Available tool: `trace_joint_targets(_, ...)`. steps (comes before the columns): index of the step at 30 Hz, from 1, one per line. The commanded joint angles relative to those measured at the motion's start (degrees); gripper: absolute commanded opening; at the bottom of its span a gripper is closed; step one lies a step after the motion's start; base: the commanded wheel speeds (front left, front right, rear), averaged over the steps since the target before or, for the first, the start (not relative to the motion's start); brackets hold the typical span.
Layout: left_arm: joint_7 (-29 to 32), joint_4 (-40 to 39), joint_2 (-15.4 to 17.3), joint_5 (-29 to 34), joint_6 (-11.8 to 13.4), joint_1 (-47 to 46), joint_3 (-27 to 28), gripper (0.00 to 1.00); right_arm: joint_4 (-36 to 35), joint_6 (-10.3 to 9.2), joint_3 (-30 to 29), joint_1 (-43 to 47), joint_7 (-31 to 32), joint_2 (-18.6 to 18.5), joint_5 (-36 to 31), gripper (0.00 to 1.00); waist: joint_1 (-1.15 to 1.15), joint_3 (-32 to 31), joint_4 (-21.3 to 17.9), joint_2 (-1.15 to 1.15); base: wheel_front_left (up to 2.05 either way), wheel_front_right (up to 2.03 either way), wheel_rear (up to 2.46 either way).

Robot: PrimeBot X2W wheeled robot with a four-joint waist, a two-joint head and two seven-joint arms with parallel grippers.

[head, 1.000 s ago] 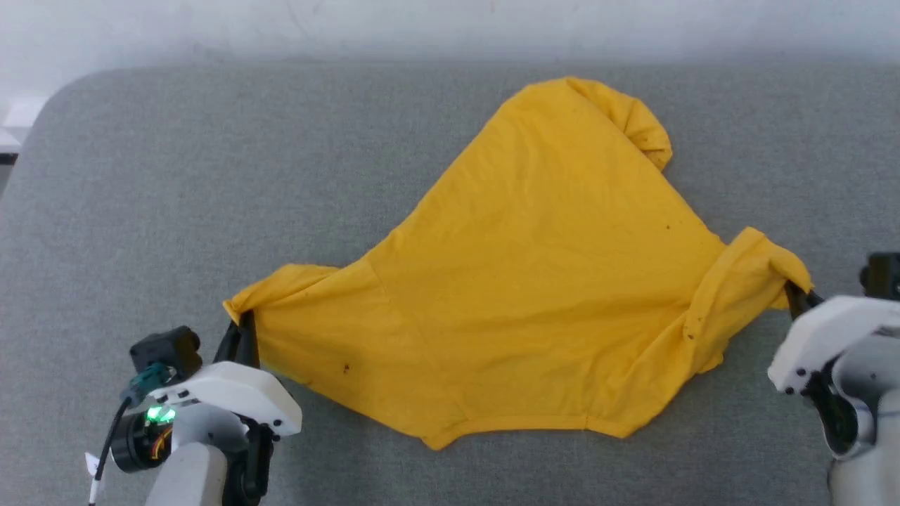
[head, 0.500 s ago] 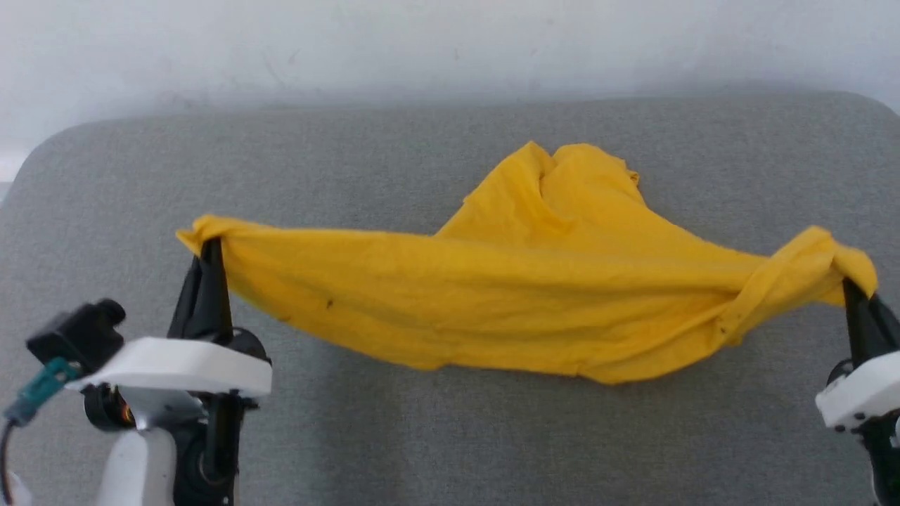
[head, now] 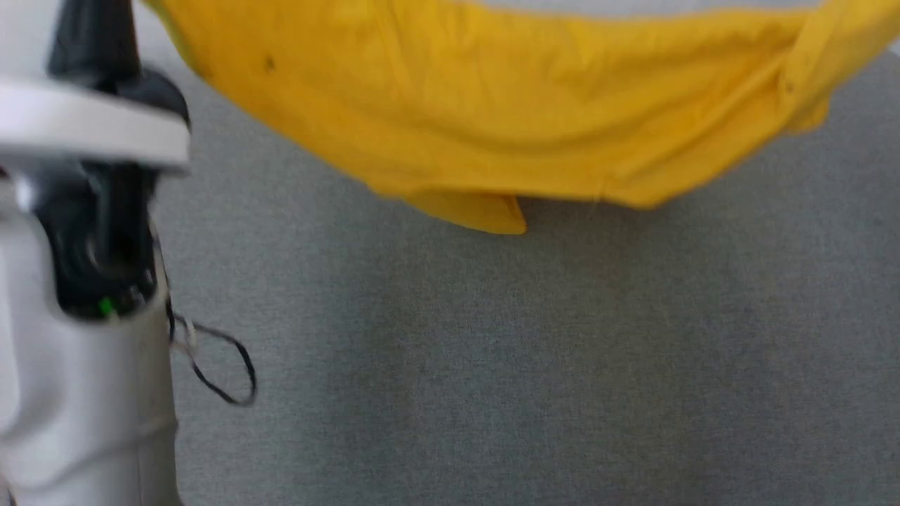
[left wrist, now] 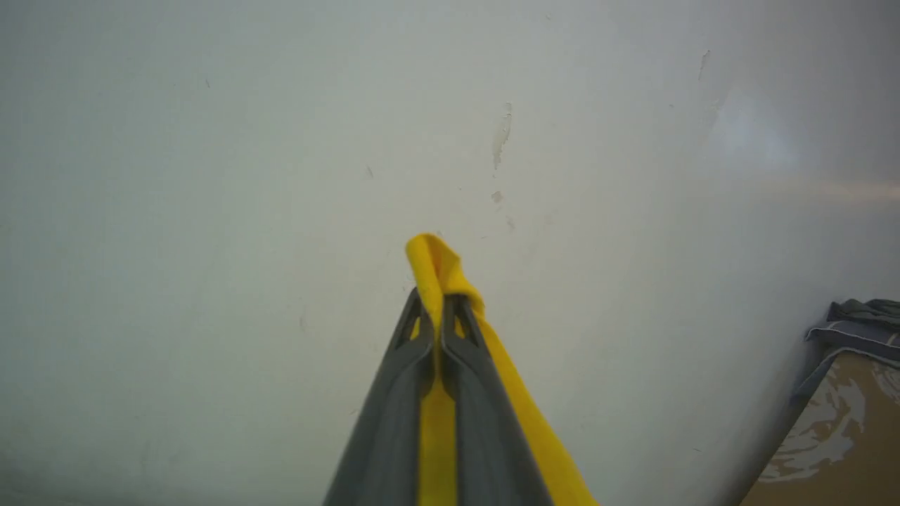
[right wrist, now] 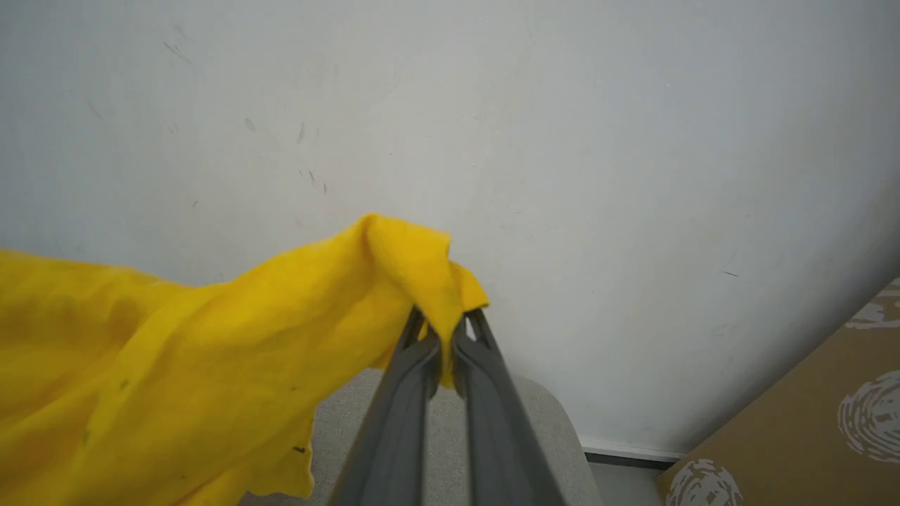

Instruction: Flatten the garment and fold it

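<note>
The mustard-yellow garment [head: 492, 119] hangs stretched in the air across the top of the head view, its lower hem sagging above the grey table [head: 534, 365]. In the left wrist view my left gripper [left wrist: 437, 309] is shut on a bunched corner of the garment [left wrist: 432, 267], held up toward the pale wall. My right gripper [right wrist: 444, 323] is shut on the opposite corner of the garment [right wrist: 211, 337], whose cloth drapes away to the left in the right wrist view. The left arm's pale forearm [head: 77, 351] rises at the head view's left edge. The print is hidden.
A pale wall [left wrist: 281, 140] stands behind the table. A loose black cable [head: 218, 365] hangs off the left arm. The table's rounded corner [right wrist: 548, 422] and a brown patterned surface [right wrist: 808, 436] show beyond it, with dark cloth [left wrist: 858, 316] piled on a brown surface [left wrist: 844, 450].
Both grippers have lifted the garment off the table, from lying flat to hanging stretched in the air. The head camera's view has also shifted.
</note>
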Motion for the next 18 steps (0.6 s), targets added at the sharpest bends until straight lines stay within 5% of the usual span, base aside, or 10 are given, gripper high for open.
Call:
trace_joint_targets(1,0.22,0.70,-0.21,-0.48,0.43,-1.96,0.34,0.00,0.85,-0.06,0.76,-1.86,0.21,-0.45,0.04,0.00,-0.01,3.79,-0.85,0.00,0.00,0.00,0.00)
trace_joint_targets(7,-0.41,9.54,0.73,-0.82,2.67,-19.22,2.73,0.00,11.58,-0.06,8.68,-20.05,-0.37,-4.85,-0.39,0.00,-0.01,11.42,-1.92,0.00,0.00,0.00,0.00)
trace_joint_targets(18,-8.36,21.55,3.25,2.14,4.05,-42.79,5.21,0.00,25.67,-0.06,11.26,-46.39,-10.80,-1.75,-5.17,0.00,-0.01,22.09,-1.66,0.00,0.00,0.00,0.00)
